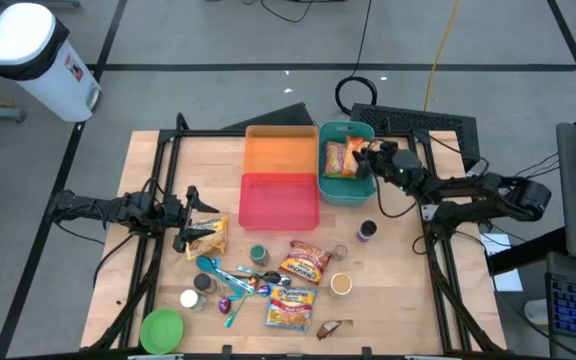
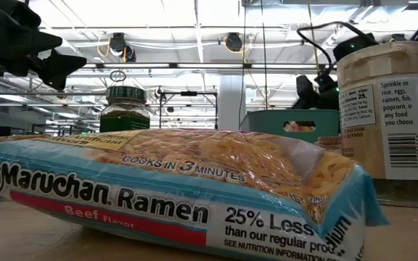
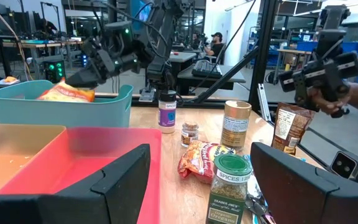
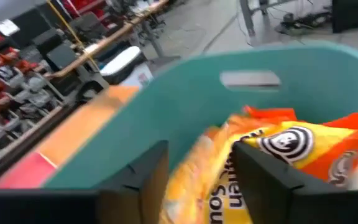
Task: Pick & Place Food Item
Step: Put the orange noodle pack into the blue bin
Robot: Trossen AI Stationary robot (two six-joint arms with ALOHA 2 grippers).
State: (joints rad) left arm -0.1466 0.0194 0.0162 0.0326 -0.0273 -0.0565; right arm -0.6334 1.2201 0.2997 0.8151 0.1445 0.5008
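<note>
The wooden tabletop [image 1: 388,300] carries three bins at its far side: orange, red and a teal bin [image 1: 333,190]. An orange ramen packet [image 1: 340,157] lies inside the teal bin, its long axis running along the bin's length. The right claw [image 1: 373,155] hangs over the bin's rim just beside the packet, fingers apart with the packet below and between them (so it looks released, not gripped). The left claw [image 1: 190,222] waits well apart, fingers spread, over another packet. The right wrist view shows the packet [image 4: 278,162] between the fingers; the high view also shows which bin holds it.
</note>
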